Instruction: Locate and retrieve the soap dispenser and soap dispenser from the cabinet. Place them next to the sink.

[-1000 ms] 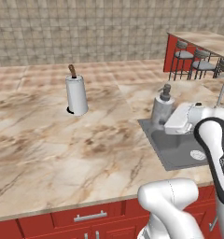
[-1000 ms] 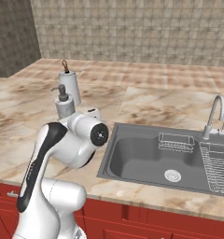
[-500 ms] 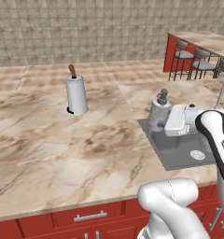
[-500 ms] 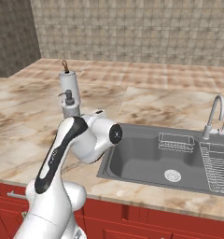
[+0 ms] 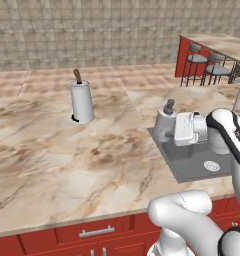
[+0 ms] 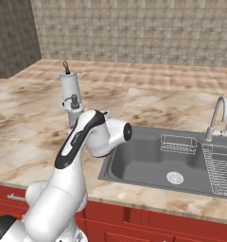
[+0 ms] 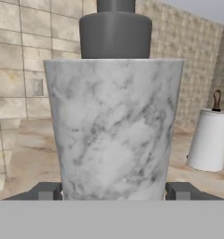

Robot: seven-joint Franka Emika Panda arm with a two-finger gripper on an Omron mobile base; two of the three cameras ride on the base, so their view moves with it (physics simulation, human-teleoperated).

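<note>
Since the earlier frame, the marbled soap dispenser (image 7: 115, 126) has been carried nearer the sink (image 6: 148, 163) edge, above the counter (image 5: 52, 165), clamped between the tool (image 7: 115, 190) fingers.

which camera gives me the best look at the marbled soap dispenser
The hand view: the marbled soap dispenser stands close, its veining and dark pump plain, between the jaws. In the left base view the hand covers part of it. In the right base view the arm hides its lower body.
</note>
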